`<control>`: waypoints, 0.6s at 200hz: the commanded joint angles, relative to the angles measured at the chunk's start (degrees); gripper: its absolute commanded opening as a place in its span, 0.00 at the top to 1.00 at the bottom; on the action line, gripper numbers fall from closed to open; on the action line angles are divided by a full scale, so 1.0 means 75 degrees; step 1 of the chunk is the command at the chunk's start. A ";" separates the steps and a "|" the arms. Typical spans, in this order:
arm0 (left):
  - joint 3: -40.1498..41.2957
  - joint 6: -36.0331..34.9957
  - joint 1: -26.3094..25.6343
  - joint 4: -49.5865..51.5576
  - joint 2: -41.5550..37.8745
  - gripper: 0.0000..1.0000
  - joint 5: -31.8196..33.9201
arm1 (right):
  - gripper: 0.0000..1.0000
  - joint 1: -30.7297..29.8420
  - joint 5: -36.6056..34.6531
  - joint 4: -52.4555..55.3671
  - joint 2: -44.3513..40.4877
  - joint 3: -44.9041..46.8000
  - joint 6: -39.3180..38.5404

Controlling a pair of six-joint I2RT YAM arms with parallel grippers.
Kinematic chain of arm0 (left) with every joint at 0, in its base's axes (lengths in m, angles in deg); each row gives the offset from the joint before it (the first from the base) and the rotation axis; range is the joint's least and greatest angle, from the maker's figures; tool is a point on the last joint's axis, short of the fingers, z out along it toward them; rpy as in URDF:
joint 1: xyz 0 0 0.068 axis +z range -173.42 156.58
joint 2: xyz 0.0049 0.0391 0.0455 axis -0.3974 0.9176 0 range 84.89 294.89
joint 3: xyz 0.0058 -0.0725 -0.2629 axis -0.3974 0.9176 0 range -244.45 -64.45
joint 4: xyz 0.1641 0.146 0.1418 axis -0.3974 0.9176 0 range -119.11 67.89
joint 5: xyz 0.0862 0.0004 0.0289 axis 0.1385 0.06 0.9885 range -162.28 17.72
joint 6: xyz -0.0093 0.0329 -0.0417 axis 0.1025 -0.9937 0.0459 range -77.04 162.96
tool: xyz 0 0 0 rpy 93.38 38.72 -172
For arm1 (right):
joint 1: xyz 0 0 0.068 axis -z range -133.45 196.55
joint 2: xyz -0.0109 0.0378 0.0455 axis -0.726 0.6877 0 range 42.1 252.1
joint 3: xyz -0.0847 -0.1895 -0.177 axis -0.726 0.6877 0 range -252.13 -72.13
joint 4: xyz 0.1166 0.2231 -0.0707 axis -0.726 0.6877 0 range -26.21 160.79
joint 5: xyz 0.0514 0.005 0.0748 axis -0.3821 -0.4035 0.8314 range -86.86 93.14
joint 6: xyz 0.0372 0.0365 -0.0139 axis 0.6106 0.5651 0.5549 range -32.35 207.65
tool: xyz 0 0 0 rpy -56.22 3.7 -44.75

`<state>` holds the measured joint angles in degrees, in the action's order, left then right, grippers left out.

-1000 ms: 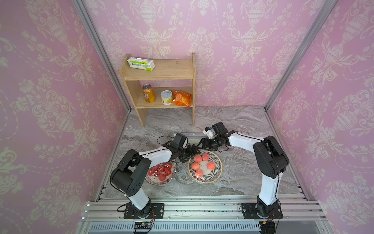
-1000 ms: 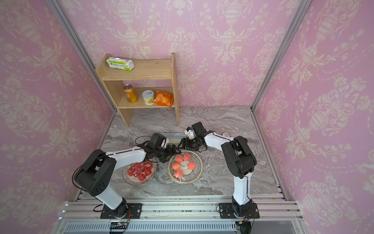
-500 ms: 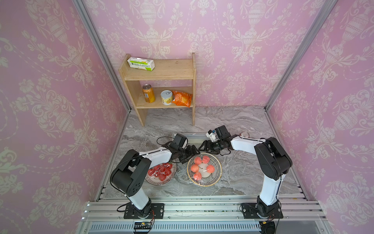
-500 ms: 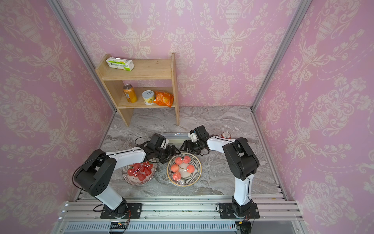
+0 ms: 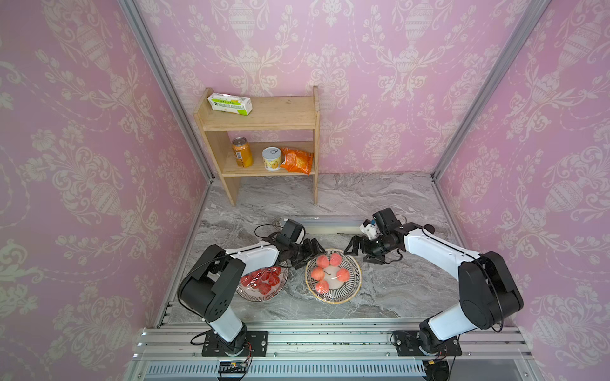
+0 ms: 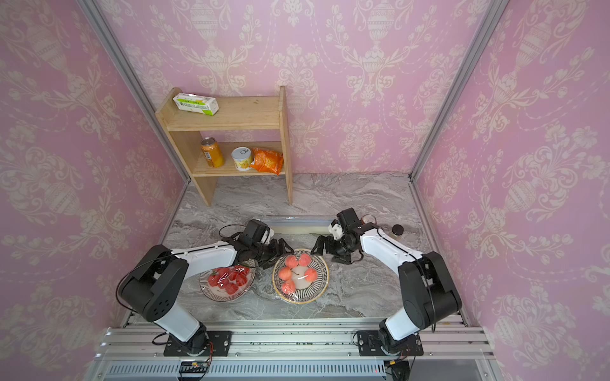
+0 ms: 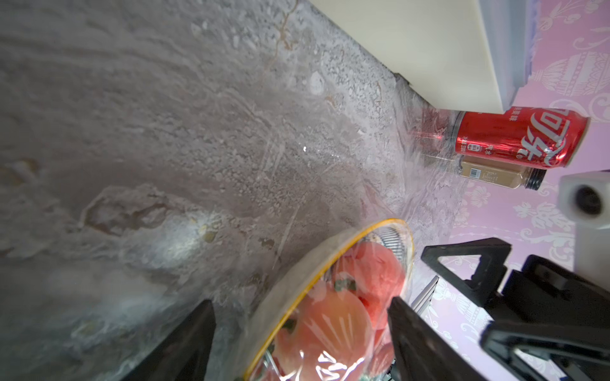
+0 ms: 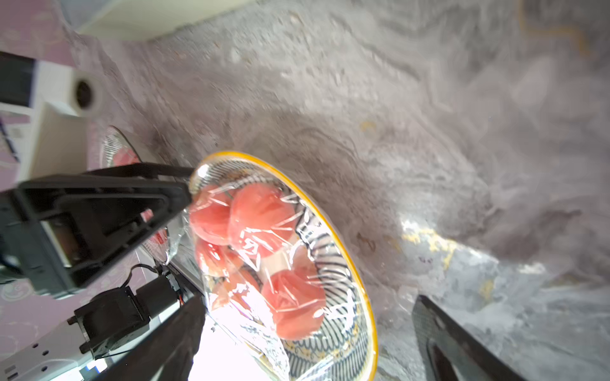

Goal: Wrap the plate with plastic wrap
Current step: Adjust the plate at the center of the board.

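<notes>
Plate (striped, gold rim, 5 peaches on it) sits on the marble table near the front, between both arms. Plastic wrap already lies over the fruit, crinkled and glossy. In the left wrist view the film also lies on the table past the rim, toward the red can. Dispenser box lies flat behind the plate.

Left gripper: jaws wide, straddling the plate's far-left rim, 1 finger tip at the rim; can't tell if it catches film.

Right gripper: jaws wide, nothing clamped, just beside the far-right rim.

2nd plate, red fruit under film, sits just left of the 1st, partly under the left forearm. Brown bottle stands next to the can.
</notes>
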<state>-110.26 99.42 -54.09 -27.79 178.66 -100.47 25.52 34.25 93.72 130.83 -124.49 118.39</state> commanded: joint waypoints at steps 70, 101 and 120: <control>0.0105 0.0042 -0.0059 -0.0022 -0.0070 0.17 -0.0051 | 0.00 -0.0548 0.0438 -0.1150 0.1047 -0.0258 0.0717; 0.0150 0.0081 -0.0058 -0.0141 -0.0017 0.17 -0.0027 | 0.00 -0.0554 0.0582 -0.1637 0.1511 -0.0636 0.0806; 0.0164 0.0111 -0.0058 -0.0210 0.0041 0.17 0.0005 | 0.00 -0.0536 0.0470 -0.1630 0.1796 -0.1060 0.0629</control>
<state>-109.80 99.47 -54.07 -28.25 178.64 -100.44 21.65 37.66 84.37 141.89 -128.62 123.70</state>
